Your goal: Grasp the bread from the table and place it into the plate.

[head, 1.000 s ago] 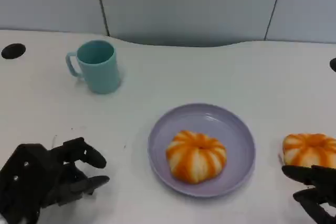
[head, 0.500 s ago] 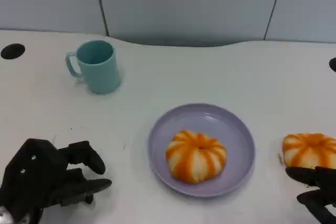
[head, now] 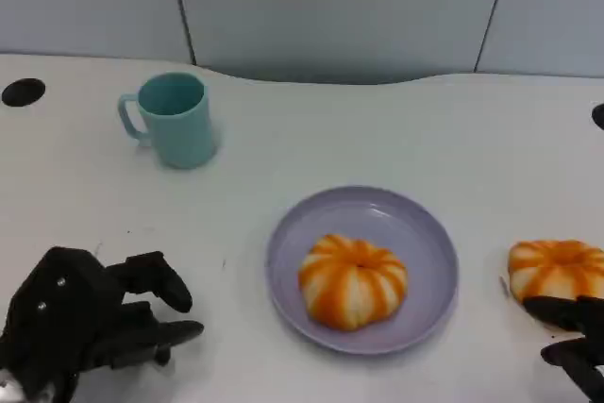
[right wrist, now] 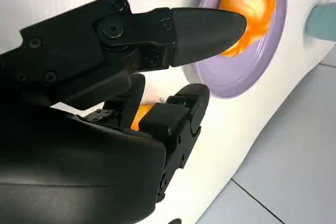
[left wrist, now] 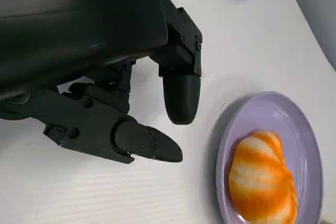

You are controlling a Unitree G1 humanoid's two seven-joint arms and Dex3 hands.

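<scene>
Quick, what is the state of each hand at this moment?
Left hand: nearly closed, holding nothing, fingers slightly apart above the table.
Right hand: open, holding nothing, fingers just in front of the bread on the table.

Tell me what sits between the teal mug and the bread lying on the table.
In the head view, the purple plate, holding another bread, lies between the teal mug and the bread on the table. The remaining stretch is bare white tabletop.

Left hand (head: pixel 90 323) hovers empty, fingers slightly apart; right hand (head: pixel 573 342) low, fingers spread, holding nothing
</scene>
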